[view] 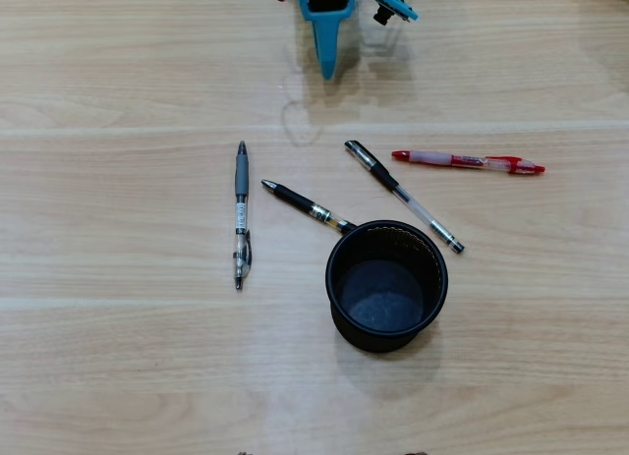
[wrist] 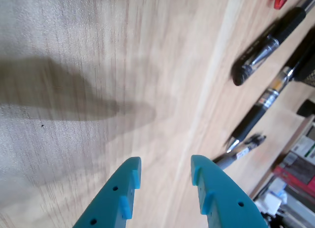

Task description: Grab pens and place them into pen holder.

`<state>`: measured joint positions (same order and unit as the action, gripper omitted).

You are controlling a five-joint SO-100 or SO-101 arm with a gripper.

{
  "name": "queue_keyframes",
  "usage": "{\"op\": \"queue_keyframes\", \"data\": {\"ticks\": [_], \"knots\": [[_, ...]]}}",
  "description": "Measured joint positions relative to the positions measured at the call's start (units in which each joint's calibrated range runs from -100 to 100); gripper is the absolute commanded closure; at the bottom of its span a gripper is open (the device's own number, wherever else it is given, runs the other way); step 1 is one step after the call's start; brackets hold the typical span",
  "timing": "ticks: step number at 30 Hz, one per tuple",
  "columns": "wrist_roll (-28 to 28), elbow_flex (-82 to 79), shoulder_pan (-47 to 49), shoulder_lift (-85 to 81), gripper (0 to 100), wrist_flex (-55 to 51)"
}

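Overhead view: gripper [view: 328, 70] top centre, fingers parted and empty, parked clear of four pens [view: 404, 196] scattered mid-frame on table [view: 118, 357]; pen holder [view: 386, 284] below centre, empty.

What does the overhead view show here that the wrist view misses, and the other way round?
Only the overhead view shows the whole layout: the pen holder empty, the full red pen right of the others, and all of the grey pen at the left. Only the wrist view shows the gripper with its teal fingers apart over bare table, plus clutter beyond the table's edge. Both show the two black pens lying on the wood; none is grasped.
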<state>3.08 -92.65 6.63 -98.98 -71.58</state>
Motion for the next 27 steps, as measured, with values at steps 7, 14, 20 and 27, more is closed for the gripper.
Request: {"op": "queue_keyframes", "data": {"ticks": [7,14,20,27], "knots": [[0.47,-1.68,-0.76,0.08,88,1.72],[0.47,-1.68,-0.68,0.08,88,1.72],[0.57,-1.68,-0.76,0.08,87,1.89],[0.52,-1.68,-0.76,0.17,87,1.89]]}}
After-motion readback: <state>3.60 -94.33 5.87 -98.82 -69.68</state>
